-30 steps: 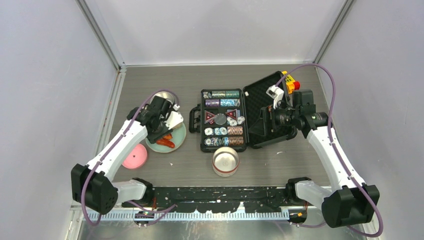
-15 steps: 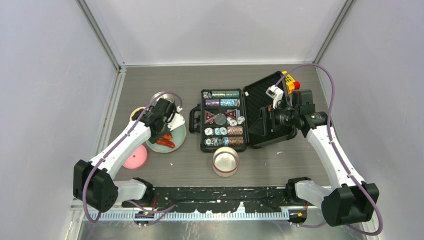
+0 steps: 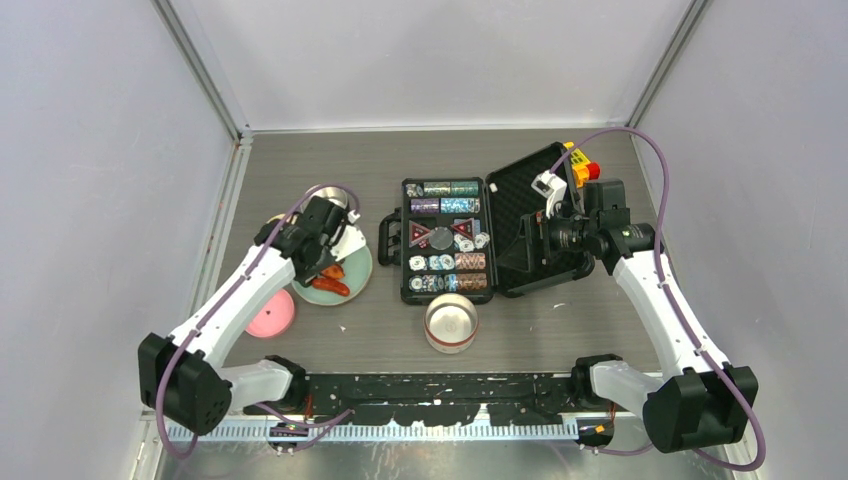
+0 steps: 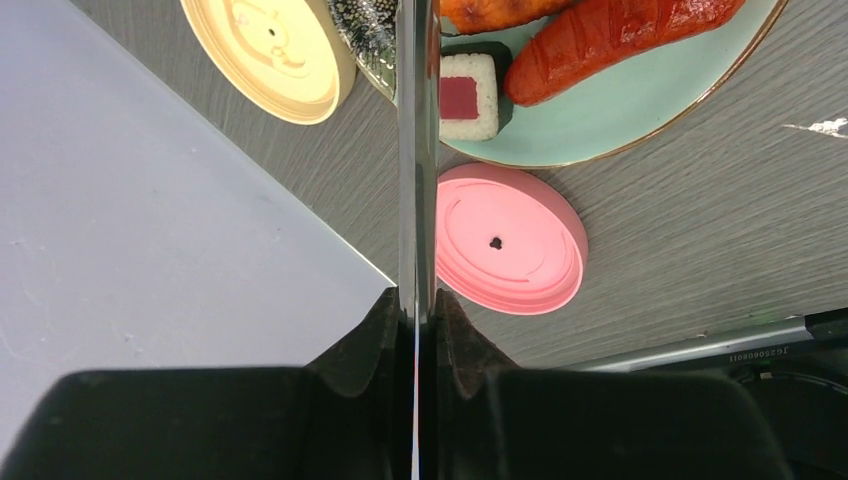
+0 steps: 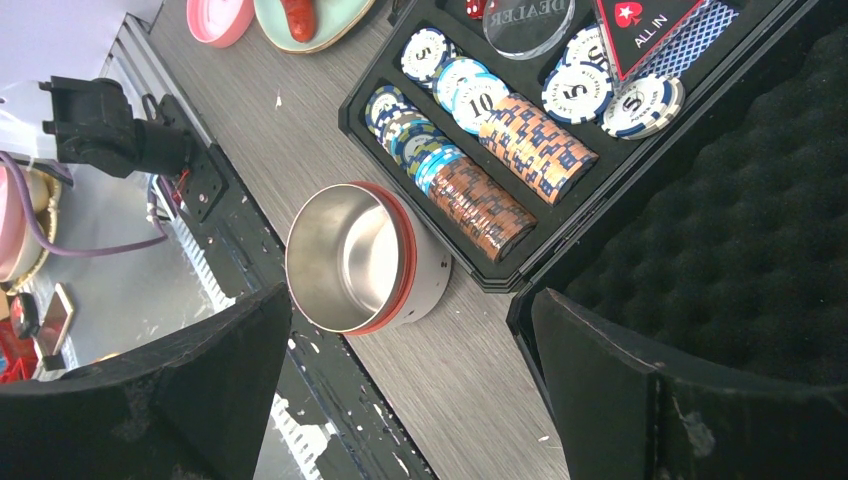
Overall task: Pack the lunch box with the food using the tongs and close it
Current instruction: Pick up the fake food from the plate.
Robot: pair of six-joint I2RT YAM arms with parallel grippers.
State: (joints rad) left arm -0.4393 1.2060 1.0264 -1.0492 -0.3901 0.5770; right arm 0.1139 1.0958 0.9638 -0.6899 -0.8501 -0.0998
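Note:
The thin grey tongs (image 4: 415, 150) run straight up the left wrist view, with my left gripper (image 4: 417, 300) shut on them. They pass along the left edge of a dark block with a white-and-red face (image 4: 470, 95) on the mint-green plate (image 4: 620, 100); their tips are cut off at the top. Red-orange sausages (image 4: 610, 35) lie beside the block. From above, my left gripper (image 3: 325, 237) hangs over the plate (image 3: 360, 268), the steel tub (image 3: 318, 192) just behind it. The pale-walled tub (image 3: 451, 323) stands empty and lidless. My right gripper (image 5: 410, 400) is open, holding nothing.
A pink lid (image 4: 510, 240) lies below the plate and a cream lid (image 4: 270, 50) to its left. An open black case of poker chips (image 3: 445, 250) sits mid-table, its raised lid under my right gripper (image 3: 555, 235). The left wall is close.
My left gripper has closed in, pressing the tongs' arms together, and has shifted slightly left over the plate. The right arm has not moved.

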